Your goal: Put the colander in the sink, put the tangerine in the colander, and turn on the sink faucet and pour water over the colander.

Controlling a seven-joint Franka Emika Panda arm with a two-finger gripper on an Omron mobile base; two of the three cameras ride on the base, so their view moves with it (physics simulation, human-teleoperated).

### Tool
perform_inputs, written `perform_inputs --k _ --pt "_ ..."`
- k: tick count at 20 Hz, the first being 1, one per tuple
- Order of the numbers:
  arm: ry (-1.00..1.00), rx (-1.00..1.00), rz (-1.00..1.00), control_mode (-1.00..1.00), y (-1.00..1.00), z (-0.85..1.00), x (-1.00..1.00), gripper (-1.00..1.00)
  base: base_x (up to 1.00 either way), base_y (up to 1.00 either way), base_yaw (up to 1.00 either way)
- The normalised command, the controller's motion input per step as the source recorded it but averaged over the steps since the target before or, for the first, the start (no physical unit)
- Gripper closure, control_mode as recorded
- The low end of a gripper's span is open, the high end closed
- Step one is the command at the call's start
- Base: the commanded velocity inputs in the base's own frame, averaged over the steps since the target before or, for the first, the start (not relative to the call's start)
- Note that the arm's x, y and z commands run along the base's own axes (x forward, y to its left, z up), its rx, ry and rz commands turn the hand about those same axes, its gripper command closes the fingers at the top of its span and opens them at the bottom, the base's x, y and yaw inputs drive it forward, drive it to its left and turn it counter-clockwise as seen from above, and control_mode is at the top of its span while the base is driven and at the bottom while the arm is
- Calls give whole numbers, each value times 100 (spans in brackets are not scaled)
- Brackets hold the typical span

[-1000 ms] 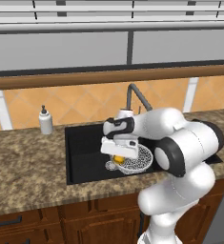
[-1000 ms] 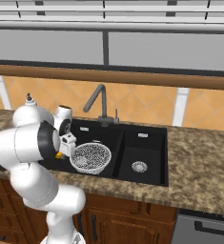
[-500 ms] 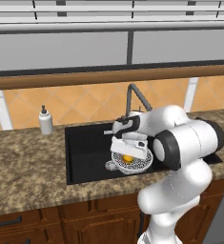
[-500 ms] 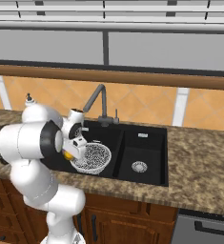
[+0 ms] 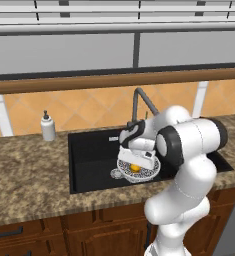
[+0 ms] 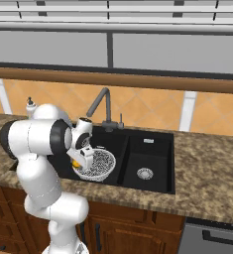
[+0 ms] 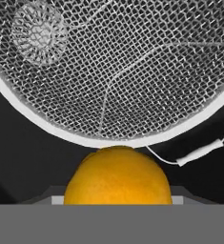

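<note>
Over the colander [image 5: 139, 169] in the sink [image 5: 91, 150]: fingers [image 5: 134, 163] closed round the tangerine [image 7: 117, 175], just above the rim.

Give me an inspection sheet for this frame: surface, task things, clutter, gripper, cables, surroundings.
Surface: brown speckled counter, black sink set in it.
Colander: sits in the wide basin.
Tangerine: at the gripper, above the colander; contact not visible.
Sink faucet: no water seen running.
Clutter: white soap bottle on the counter left of the sink.
Gripper: over the colander; fingers hidden.
Cables: nothing seen.
Surroundings: orange tiled backsplash, wooden cabinets below.
</note>
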Motion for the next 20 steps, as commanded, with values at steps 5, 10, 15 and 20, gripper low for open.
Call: perform_inputs --k 5,10,15,20 --pt "0 0 0 -100 -7 -24 30 100 0 0 0" --pt "0 -1 0 -100 -4 -40 20 100 0 0 0" --pt "0 0 0 -100 0 -31 15 100 0 0 0" --pt "0 0 0 -100 0 -18 19 100 0 0 0"
